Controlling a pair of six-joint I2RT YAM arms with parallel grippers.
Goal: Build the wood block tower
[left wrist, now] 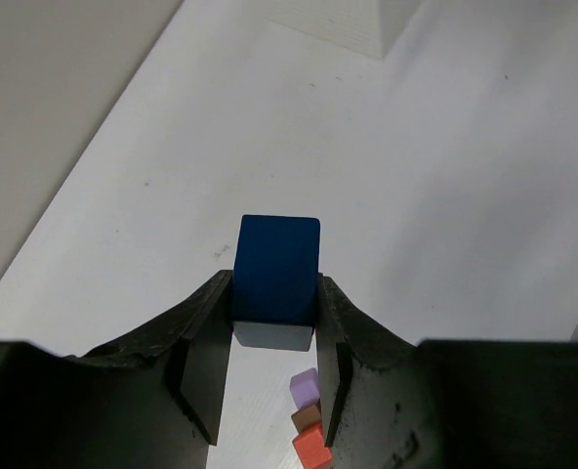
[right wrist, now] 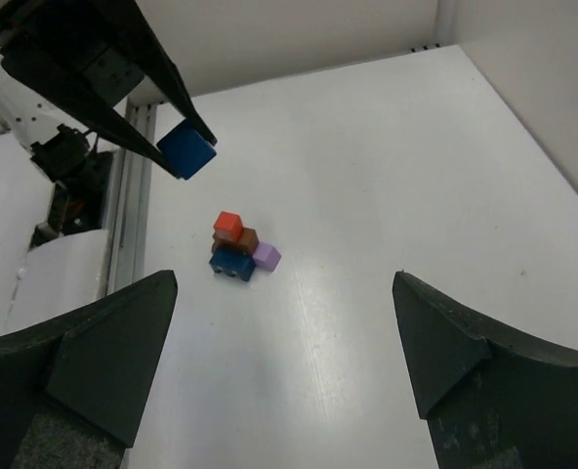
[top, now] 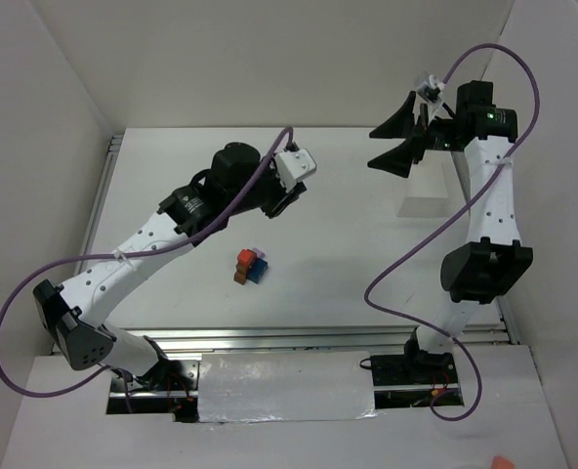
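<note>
Now, blue block (left wrist: 279,256) aloft

My left gripper (left wrist: 275,291) is clamped on the 1 blue block, raised off the table (right wrist: 367,147). My right gripper (right wrist: 284,281) stands wide apart, empty. The tower (right wrist: 238,249), 4 small blocks, sits mid-table, red on top, apart from the held block.

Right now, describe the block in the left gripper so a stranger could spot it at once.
Over the white table, look to the left gripper, hanging in the air near the block cluster. Clamped in it is a dark blue cube, the only block off the table; the cluster's own blue block lies at its base.
</note>
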